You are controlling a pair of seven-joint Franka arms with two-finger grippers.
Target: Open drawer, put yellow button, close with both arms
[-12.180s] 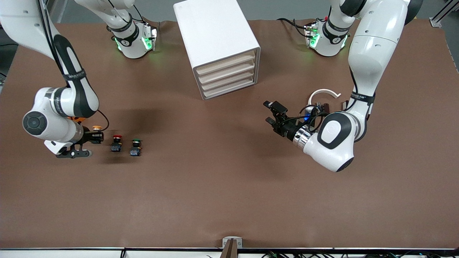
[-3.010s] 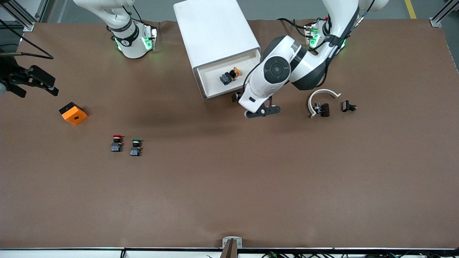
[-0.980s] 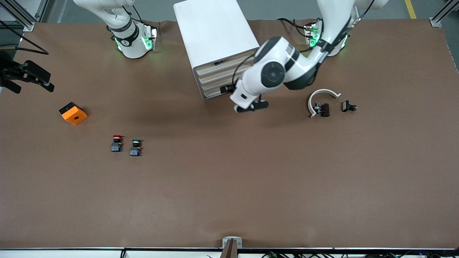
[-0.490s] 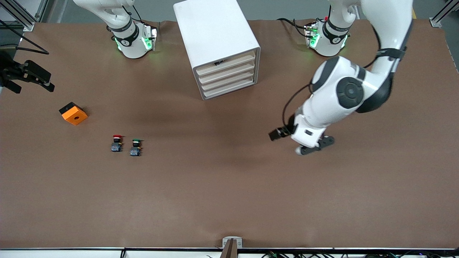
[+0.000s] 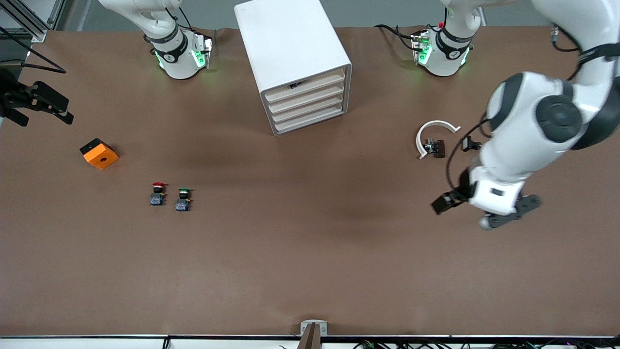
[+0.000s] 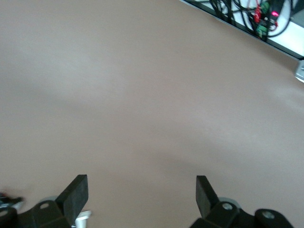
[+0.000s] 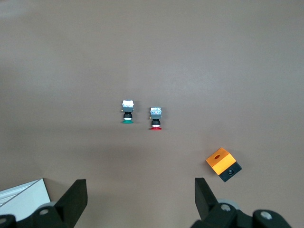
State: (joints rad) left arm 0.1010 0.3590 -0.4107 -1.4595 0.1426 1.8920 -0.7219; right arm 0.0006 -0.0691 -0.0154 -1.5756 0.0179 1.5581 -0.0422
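Observation:
The white cabinet [image 5: 290,39] stands at the table's robot side. Its top drawer [image 5: 310,83] is pushed in, level with the three drawers below it. The yellow button is hidden but for a dark bit showing through the gap above the top drawer. My left gripper [image 5: 449,199] is open and empty over bare brown table toward the left arm's end; the left wrist view shows its spread fingers [image 6: 141,184] over plain table. My right gripper [image 5: 42,115] is open and empty, held high at the right arm's end of the table; it also shows in the right wrist view [image 7: 140,187].
A red button [image 5: 158,193] [image 7: 156,118] and a green button [image 5: 183,199] [image 7: 127,112] stand side by side. An orange block [image 5: 99,153] [image 7: 223,164] lies near the right gripper. A white curved piece [image 5: 432,130] and small black parts [image 5: 470,143] lie near the left arm.
The drawer, open with the yellow button in it three seconds ago, is now shut. The left arm has swung away from the cabinet toward its own end. The right arm has risen.

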